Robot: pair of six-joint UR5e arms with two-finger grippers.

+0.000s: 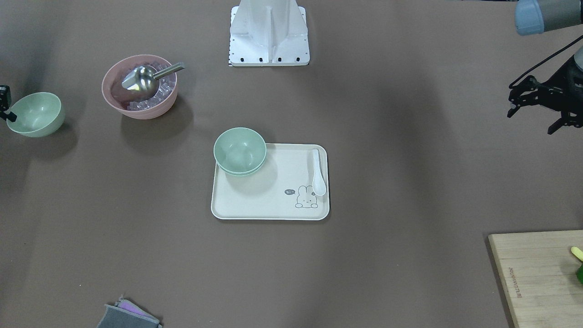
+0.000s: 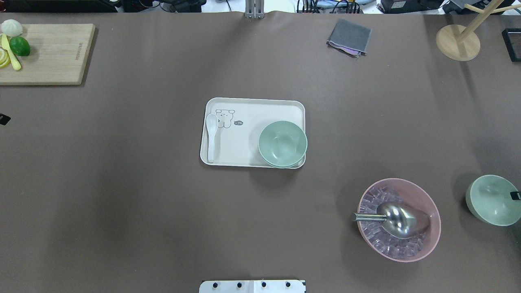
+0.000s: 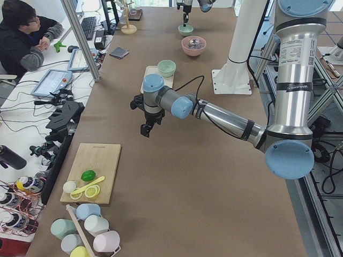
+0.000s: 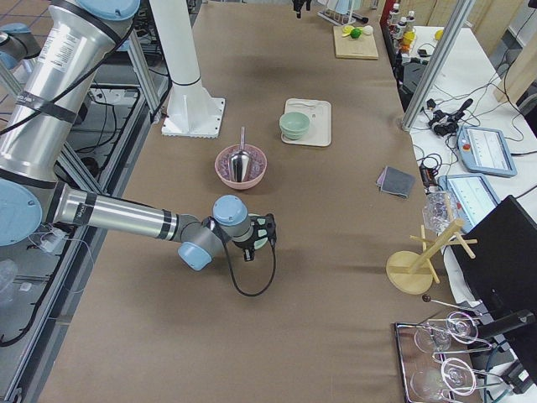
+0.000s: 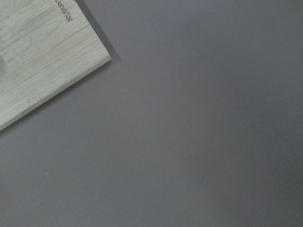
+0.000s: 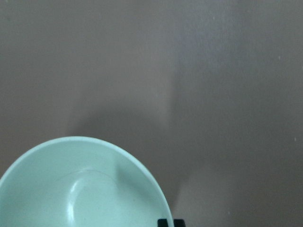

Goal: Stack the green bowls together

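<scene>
brown table [image 2: 122,183] | tray [image 2: 252,108] | pink bowl [image 1: 141,114] | green bowl [image 2: 490,199] | cutting board [image 2: 53,57] | cloth [image 2: 349,36]

My left arm [image 3: 225,120] reaches far out over the left end of the table, forearm nearly level, wrist bent so that my left gripper [image 1: 533,119] hangs pointing down, clear of the surface. Its two fingers [image 1: 513,108] are spread wide apart with nothing between them. My right arm [image 4: 126,217] stretches the other way, forearm low and almost level, out to the right end of the table. There my right gripper [image 4: 258,233] also points straight down, held low. Only the tips of its fingers show from above, closed on the rim of a green bowl.
</scene>
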